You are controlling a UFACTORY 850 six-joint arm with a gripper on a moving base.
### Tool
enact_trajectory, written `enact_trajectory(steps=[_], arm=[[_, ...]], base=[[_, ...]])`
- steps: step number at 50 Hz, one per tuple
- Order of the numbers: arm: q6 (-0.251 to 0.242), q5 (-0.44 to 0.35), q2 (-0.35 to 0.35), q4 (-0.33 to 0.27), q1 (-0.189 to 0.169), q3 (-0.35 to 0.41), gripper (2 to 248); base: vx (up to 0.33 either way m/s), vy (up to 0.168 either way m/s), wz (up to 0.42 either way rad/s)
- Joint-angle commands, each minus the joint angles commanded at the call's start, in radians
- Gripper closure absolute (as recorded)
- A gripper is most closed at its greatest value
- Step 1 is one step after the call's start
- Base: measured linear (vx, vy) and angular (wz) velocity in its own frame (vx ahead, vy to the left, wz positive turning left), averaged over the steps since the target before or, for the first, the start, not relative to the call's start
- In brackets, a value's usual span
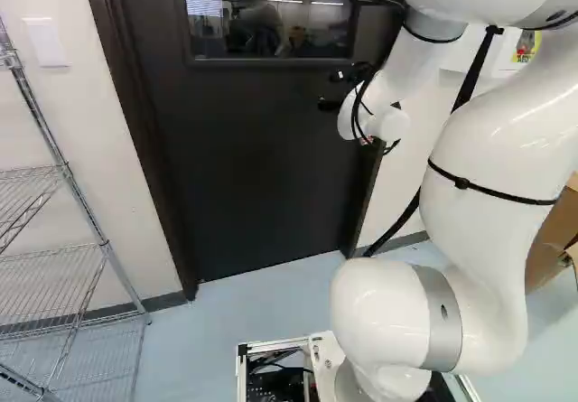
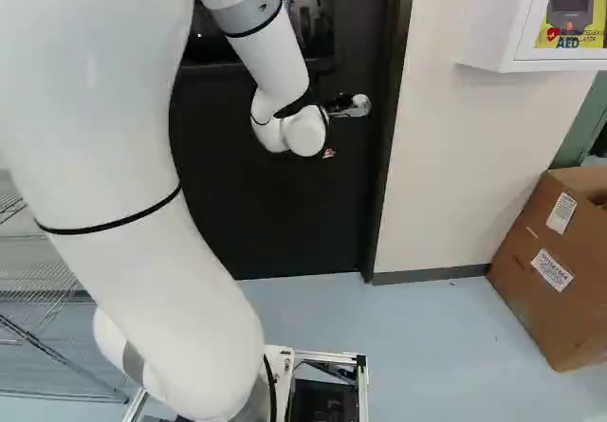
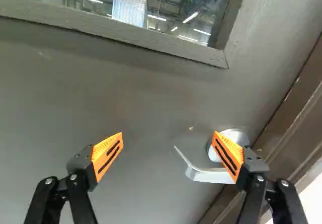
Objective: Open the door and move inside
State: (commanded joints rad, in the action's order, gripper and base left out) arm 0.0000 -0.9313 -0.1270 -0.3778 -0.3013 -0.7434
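A black door [image 1: 244,176] stands closed ahead of the pincer [image 3: 168,136], whose two orange-padded fingers are spread well apart with nothing clamped between them. The silver handle [image 3: 201,174] is just by the pincer on the door frame [image 3: 297,128] side: one finger overlaps its root in the wrist view, while its free end reaches into the space ahead of the gap. Whether that finger touches the metal, I cannot tell. The handle looks like stiff, smooth metal, not fragile, though bare enough for the pads to slip on. It should turn against a spring, while the door it works is probably heavy and slow to start swinging. The best hold is likely on the straight part toward the free end, away from the round plate [image 3: 239,135], where a downward push has more leverage; the very tip, being bent, may slide out. The handle's long axis runs roughly level, parallel to the door's face, pointing away from the door frame and toward the door's middle, with its tip curving off. That length lies mostly along the line from finger to finger, so closing now would probably meet it end-on; the wrist may need to roll to grip above and below.
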Motion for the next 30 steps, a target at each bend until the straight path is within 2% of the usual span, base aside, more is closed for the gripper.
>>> enact_trajectory(steps=[30], arm=[[0.0, 0.0, -0.1, 0.0, -0.012, -0.039, 3]], base=[[0.0, 0.0, 0.0]])
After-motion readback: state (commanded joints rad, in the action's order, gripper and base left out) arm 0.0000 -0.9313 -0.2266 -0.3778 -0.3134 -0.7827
